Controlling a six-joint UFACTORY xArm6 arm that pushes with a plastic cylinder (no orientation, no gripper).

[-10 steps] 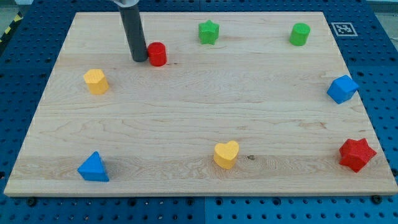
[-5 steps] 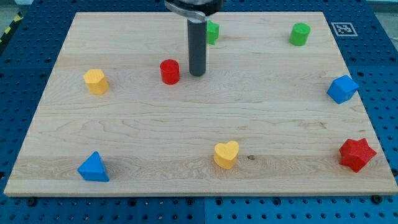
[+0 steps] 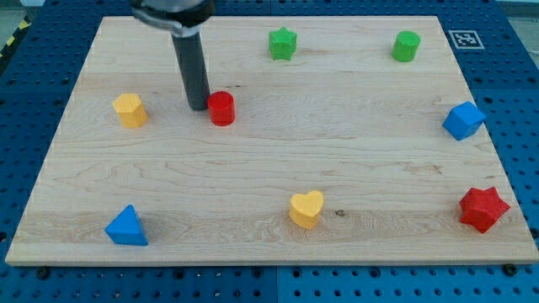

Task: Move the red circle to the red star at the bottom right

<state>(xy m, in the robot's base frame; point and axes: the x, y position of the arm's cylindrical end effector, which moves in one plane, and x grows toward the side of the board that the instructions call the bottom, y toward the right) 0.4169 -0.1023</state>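
Our rod carries no claw and holds nothing: my tip (image 3: 199, 107) touches the red circle (image 3: 221, 108) on its left, upper-left on the wooden board (image 3: 253, 168), while the yellow heart (image 3: 306, 209) lies between it and the bottom-right red star (image 3: 483, 209).

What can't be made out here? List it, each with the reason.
- Camera view: whether my tip actually touches the red circle block; it sits just on the view's left of the block and any gap is too small to judge.
- Camera view: the arm above the dark rod, cut off by the view's top edge.
- Camera view: the far sides of all blocks, hidden by the blocks themselves.
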